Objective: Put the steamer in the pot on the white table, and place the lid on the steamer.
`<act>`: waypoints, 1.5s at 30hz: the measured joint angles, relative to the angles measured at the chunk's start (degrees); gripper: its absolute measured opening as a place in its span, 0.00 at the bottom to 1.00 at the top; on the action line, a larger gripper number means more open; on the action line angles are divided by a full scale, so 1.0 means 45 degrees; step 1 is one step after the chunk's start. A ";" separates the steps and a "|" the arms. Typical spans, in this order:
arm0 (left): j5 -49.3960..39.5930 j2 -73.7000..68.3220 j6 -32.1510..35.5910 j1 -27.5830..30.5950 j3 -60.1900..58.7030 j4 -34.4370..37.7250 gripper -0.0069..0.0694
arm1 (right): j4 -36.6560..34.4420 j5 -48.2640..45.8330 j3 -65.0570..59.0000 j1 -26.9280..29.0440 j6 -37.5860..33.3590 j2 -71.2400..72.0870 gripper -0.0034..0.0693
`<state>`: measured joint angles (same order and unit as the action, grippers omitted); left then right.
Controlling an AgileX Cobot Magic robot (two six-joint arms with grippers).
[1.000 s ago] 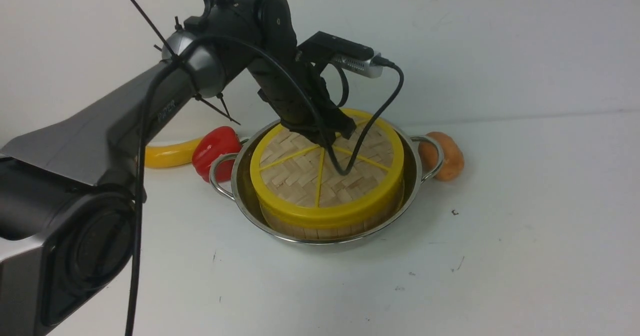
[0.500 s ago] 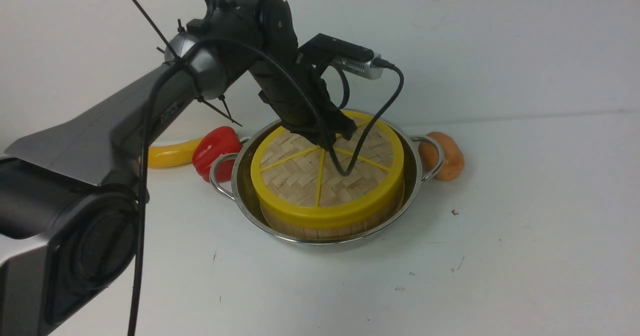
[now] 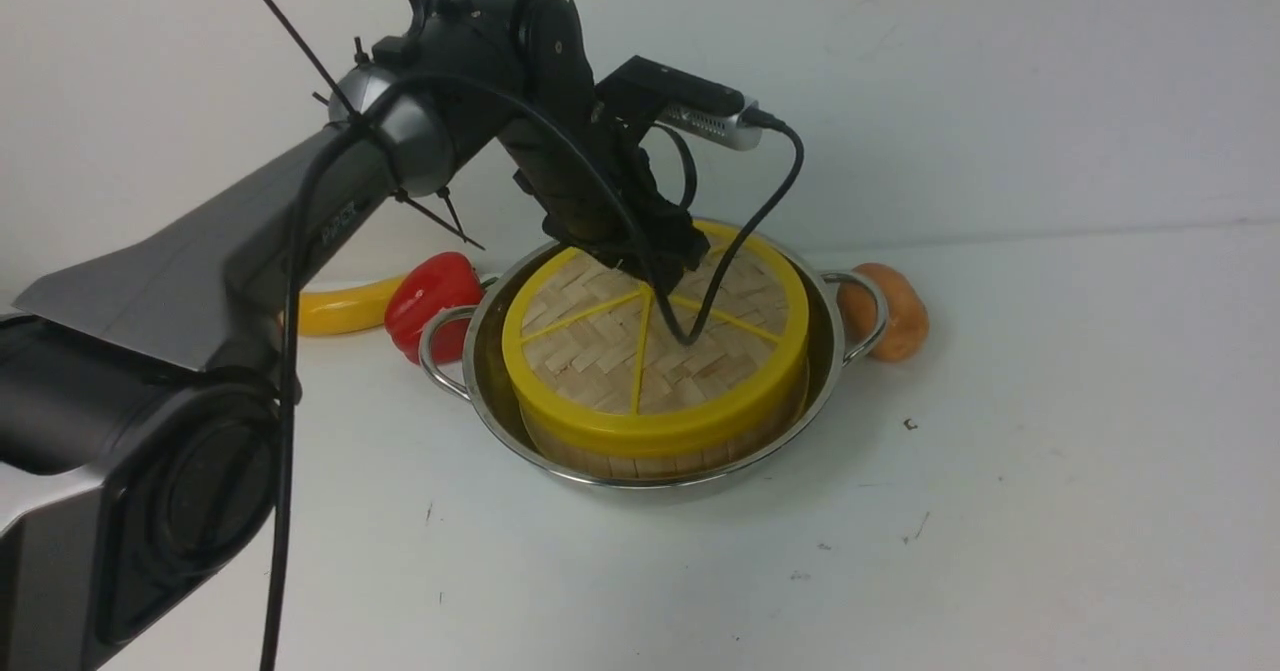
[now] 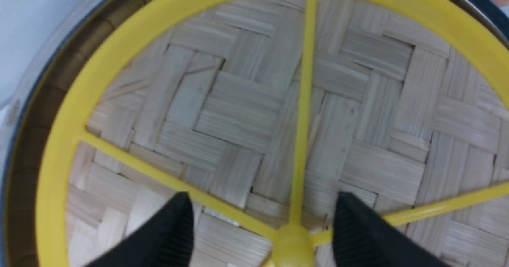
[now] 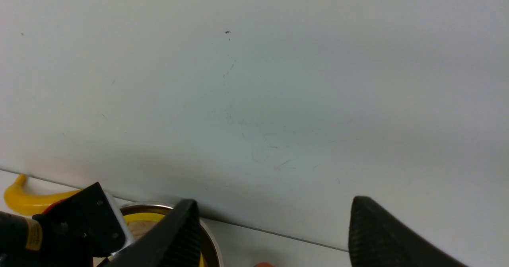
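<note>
The pot (image 3: 828,351) stands on the white table (image 3: 1000,471) with the steamer (image 3: 600,459) inside it. The lid (image 3: 600,351) lies flat on the steamer, so the steamer's inside is hidden. My left gripper (image 3: 672,263) hangs just over the lid's middle. In the left wrist view it (image 4: 262,197) is open, its fingers on either side of the yellow knob (image 4: 292,241) and apart from it. My right gripper (image 5: 274,200) is open and empty, raised and facing the back wall; it is outside the front view.
A red pepper (image 3: 430,296) and a yellow banana (image 3: 335,311) lie left of the pot, behind my left arm. An orange-brown lump (image 3: 895,311) sits against the pot's right handle. The wall rises close behind them.
My left gripper's jaws have opened off the lid's knob. The lid stays on the steamer.
</note>
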<state>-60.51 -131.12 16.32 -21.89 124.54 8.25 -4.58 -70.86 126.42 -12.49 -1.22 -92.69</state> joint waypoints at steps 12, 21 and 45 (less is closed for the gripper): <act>-0.1949 0.1834 -0.1583 0.0054 0.2938 -0.4302 0.49 | 0.0551 0.0027 -0.2027 0.0000 -0.0223 0.1556 0.71; -0.1992 0.6827 -0.1683 0.0437 0.1918 -0.3734 0.06 | 0.2907 0.0025 -0.7718 0.0000 -0.0293 0.7175 0.40; 0.8032 2.2946 -0.3343 0.0832 -2.1999 -0.2506 0.09 | 0.0600 0.8602 -2.1715 0.0000 -0.0894 1.3841 0.04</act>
<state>-24.37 -27.86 1.28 -18.15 25.54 -3.03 -1.88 -32.15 28.71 -12.49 -5.24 -30.40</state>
